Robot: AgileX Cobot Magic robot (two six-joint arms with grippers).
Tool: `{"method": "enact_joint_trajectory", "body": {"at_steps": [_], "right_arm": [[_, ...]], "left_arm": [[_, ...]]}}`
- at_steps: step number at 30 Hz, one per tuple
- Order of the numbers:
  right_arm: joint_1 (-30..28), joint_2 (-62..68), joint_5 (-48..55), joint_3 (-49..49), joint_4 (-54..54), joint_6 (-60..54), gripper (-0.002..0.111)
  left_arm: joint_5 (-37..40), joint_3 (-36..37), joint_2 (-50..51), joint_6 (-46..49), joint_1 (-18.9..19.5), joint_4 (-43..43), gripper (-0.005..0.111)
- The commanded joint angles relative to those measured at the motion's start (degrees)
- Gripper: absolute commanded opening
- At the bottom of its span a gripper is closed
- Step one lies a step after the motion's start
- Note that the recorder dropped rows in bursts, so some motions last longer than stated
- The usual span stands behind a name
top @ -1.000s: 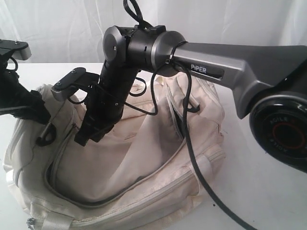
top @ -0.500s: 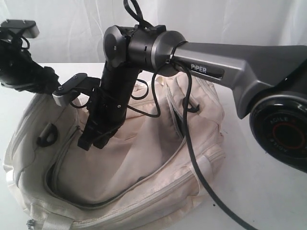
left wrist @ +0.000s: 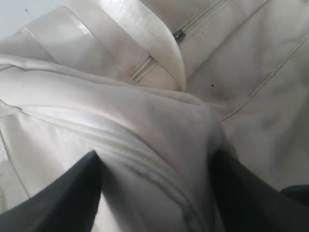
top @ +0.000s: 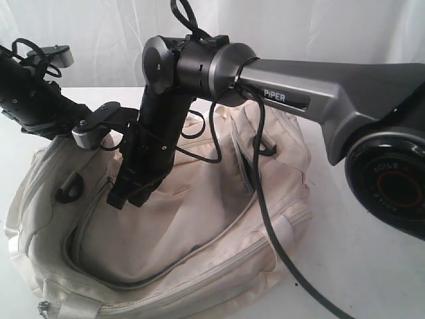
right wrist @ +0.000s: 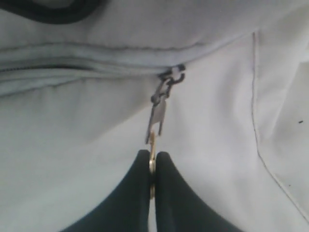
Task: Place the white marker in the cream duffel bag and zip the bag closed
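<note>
Cream duffel bag (top: pixel 199 219) lies slumped on white table (top: pixel 372 286), top flap sagging, dark gap along its curved main zipper. Right gripper (right wrist: pixel 152 159) reaches down onto the bag's front left; fingers pressed together, pinching the metal zipper pull (right wrist: pixel 157 118) by its tip. Left gripper (left wrist: pixel 154 159) sits above the bag's left end, jaws standing wide apart, a fold of cream fabric between them; contact unclear. Webbing handle (left wrist: pixel 145 29) lies just beyond.
</note>
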Motion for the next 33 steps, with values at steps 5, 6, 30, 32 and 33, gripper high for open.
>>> {"method": "enact_joint_trajectory", "body": {"at_steps": [5,6,30,32,33], "right_arm": [[1.10,-3.45,0.27,-0.07,0.61,-1.77,0.000],[1.37,-4.16,0.40,-0.07,0.48,-2.11,0.000],[13.16,-9.42,4.70,7.78,-1.60,7.83,0.000],[13.16,-11.15,4.70,9.87,-3.83,10.96,0.000],[13.16,-12.52,4.70,11.10,-5.28,12.69,0.000]], "left_arm": [[-4.10,-0.15,0.28,-4.23,0.28,4.50,0.001],[-5.17,-0.15,0.28,-4.76,0.28,4.50,0.001],[-7.40,-0.15,0.28,-7.59,0.28,7.72,0.000],[-7.40,-0.15,0.28,-7.59,0.42,7.86,0.000],[-7.40,-0.15,0.28,-7.59,0.50,7.86,0.000]]}}
